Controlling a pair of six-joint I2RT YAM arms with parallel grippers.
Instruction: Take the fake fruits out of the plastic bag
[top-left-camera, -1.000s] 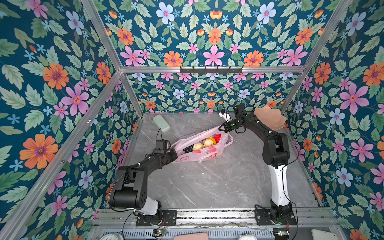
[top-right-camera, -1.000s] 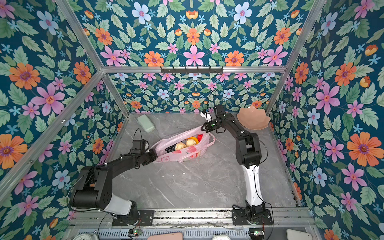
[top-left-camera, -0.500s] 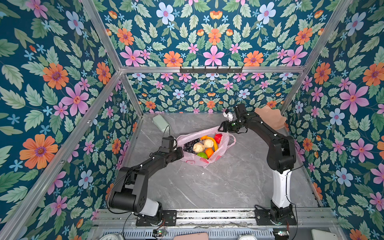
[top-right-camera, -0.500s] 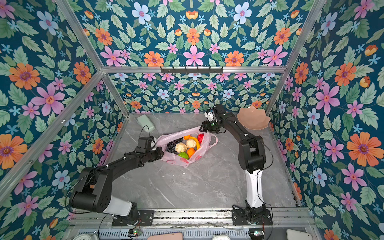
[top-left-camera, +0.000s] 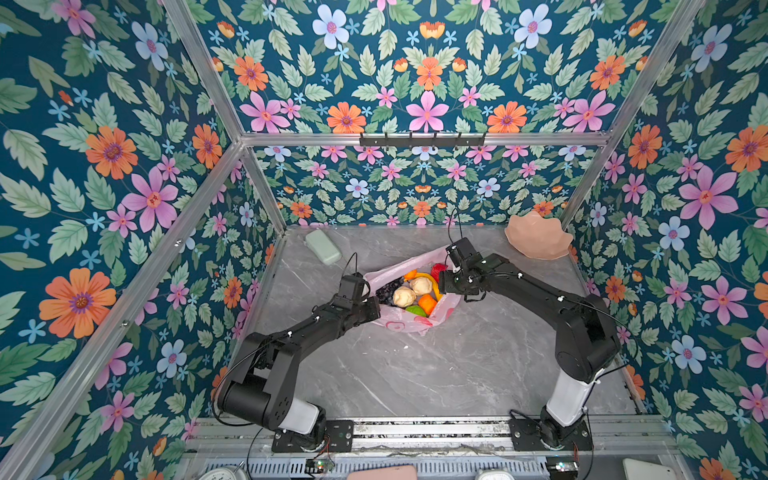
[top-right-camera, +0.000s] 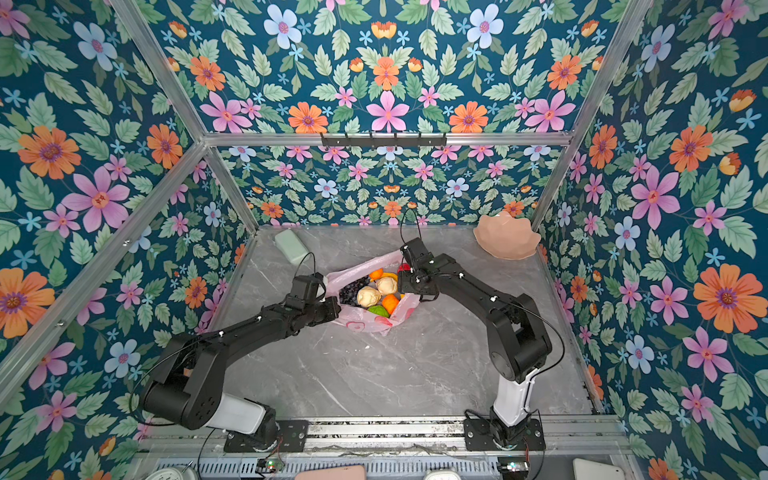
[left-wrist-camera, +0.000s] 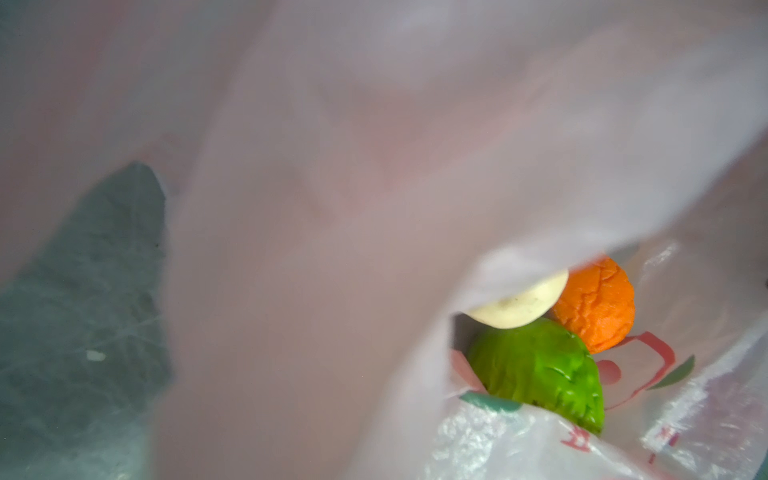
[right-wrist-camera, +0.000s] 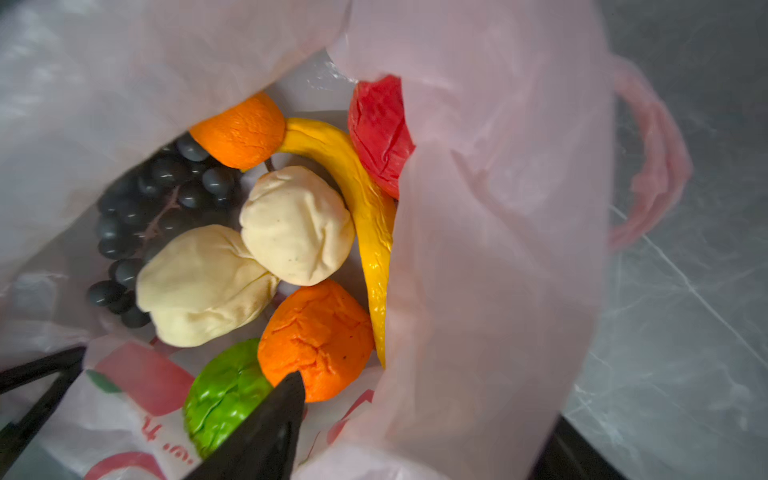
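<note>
The pink plastic bag (top-left-camera: 409, 326) sits open-mouthed on the table's middle in both top views. The fake fruits lie inside: grapes (right-wrist-camera: 158, 208), two cream pieces (right-wrist-camera: 297, 224), two oranges (right-wrist-camera: 316, 336), a banana (right-wrist-camera: 365, 208), a red apple (right-wrist-camera: 380, 133) and a green fruit (right-wrist-camera: 220, 399). My left gripper (top-left-camera: 372, 305) is at the bag's left rim, shut on the film, which veils the left wrist view. My right gripper (top-left-camera: 442, 286) is open at the right rim. One black finger (right-wrist-camera: 270, 419) is inside the bag. The other is hidden behind the wall.
A peach wavy bowl (top-left-camera: 538, 241) stands at the back right corner. A pale green block (top-left-camera: 323, 247) lies at the back left. A loop handle (right-wrist-camera: 652, 153) hangs loose outside the bag. Floral walls close three sides.
The bag went from stretched narrow between both grippers to bunched with its mouth gaping. My left gripper pushed right with its rim. My right gripper opened and dropped to the rim.
</note>
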